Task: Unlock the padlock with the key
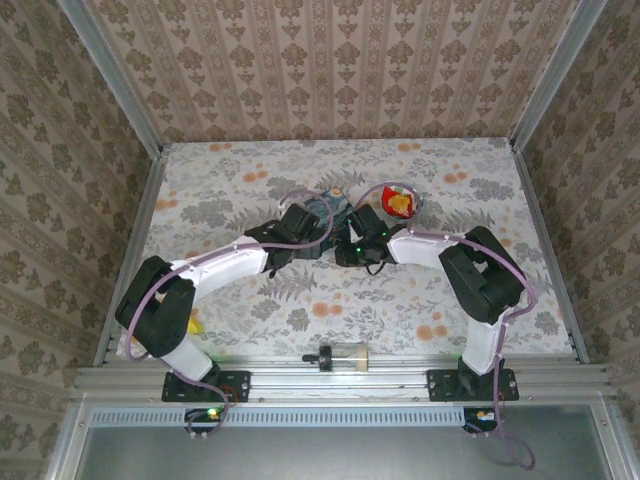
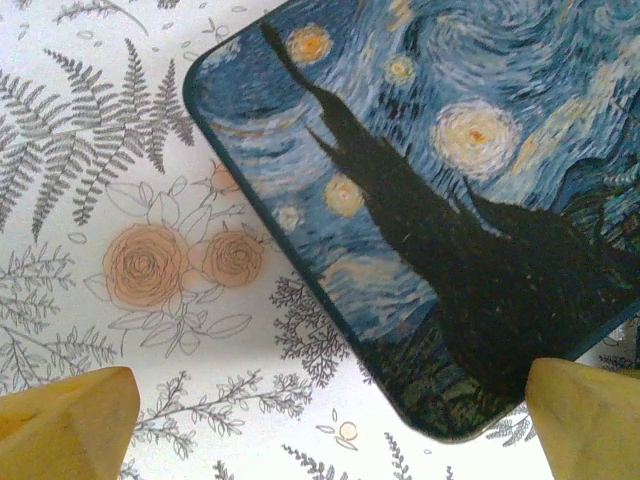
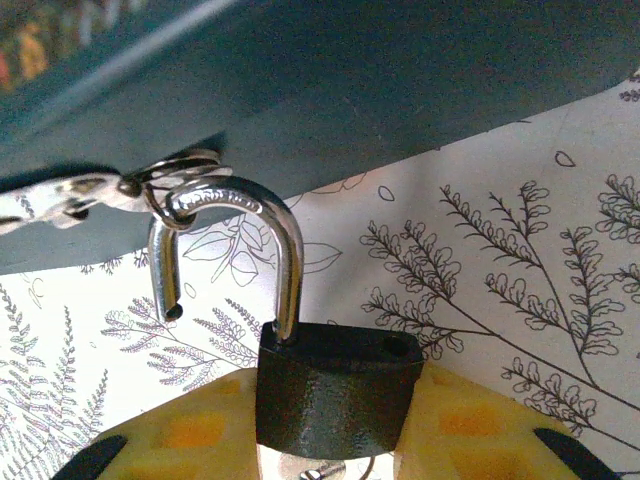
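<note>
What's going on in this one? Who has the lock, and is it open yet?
The right gripper clamps the padlock by its black body, right beside the blue box. The shackle is sprung: one leg is out of the body and hangs free. A ring looped on it carries what looks like a strap with a metal clasp, lying off to the side. The left gripper is open and empty above a corner of the box.
</note>
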`<state>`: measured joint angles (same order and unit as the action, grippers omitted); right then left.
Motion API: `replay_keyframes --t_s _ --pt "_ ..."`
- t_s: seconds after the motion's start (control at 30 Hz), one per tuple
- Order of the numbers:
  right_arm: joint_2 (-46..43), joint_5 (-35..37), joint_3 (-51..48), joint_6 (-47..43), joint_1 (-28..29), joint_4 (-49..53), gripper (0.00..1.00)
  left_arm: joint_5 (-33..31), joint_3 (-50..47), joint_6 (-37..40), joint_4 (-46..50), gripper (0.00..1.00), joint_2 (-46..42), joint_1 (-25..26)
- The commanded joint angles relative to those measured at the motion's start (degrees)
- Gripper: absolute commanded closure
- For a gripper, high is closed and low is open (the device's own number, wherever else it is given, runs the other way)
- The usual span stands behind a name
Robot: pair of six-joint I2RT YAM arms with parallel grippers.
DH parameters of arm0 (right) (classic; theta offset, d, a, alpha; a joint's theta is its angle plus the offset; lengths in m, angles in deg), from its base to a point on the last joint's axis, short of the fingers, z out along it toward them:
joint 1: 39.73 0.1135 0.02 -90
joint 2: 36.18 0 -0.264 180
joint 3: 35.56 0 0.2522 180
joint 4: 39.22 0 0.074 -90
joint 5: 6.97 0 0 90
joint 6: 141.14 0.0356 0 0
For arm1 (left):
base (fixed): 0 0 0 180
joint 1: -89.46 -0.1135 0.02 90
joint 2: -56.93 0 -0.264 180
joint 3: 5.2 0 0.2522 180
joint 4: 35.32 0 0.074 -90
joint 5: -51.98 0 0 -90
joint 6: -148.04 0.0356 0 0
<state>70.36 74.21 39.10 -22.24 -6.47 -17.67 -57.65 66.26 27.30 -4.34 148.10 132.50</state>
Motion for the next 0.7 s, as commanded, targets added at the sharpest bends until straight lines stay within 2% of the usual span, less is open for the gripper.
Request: replay_keyframes --t_s 0.0,0.27,0.67 --pt "-1.2 -1.3 -0.7 1.5 -0.2 3.1 0.9 -0.5 -0.8 -3.1 -0.1 0.0 -2.8 0.0" --pt "-0.2 -2.7 0.8 4.8 -0.3 2.2 0.91 -3.1 1.3 -3.4 -5.1 0.0 -1.1 0.1" --pt "0.3 -4.1 2.0 7.9 -0.3 -0.4 0.92 -1.1 3.6 -1.7 -1.7 0.0 5.2 0.1"
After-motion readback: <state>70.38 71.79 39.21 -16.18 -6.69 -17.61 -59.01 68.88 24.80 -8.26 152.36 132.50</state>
